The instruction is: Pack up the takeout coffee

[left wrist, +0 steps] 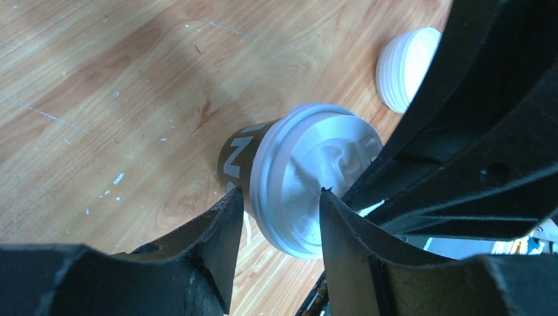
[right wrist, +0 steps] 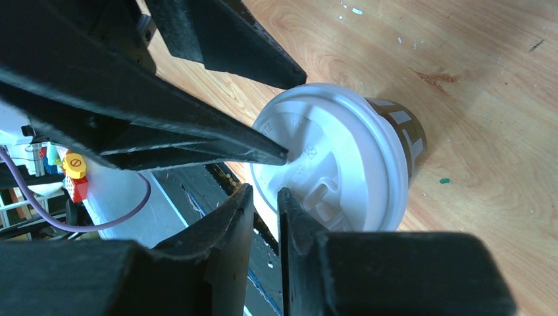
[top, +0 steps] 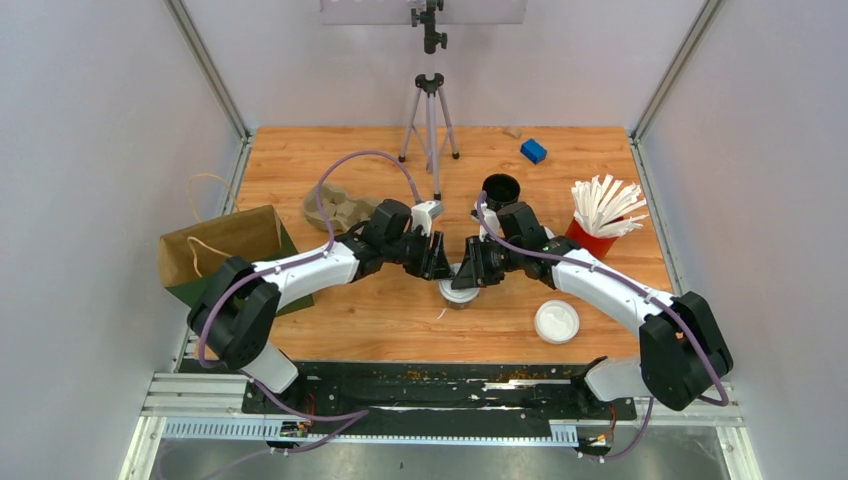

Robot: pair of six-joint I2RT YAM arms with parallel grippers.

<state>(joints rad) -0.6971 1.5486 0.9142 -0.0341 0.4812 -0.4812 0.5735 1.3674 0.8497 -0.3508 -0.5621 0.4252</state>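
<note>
Wood table (top: 380, 320), lidded cup (top: 460, 294) (ctr), loose lid (top: 556, 321) nearby, blue block (top: 533, 151) at back

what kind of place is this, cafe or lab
Probably a robot lab cell, not a cafe: blank walls on aluminium framing, a tripod on the wooden table, and a lidded cup.

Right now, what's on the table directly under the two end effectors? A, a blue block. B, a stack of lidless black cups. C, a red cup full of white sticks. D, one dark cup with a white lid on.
D: a dark lidded cup stands on the table beneath the left end effector and the right end effector, and both wrist views look down onto it.
</note>
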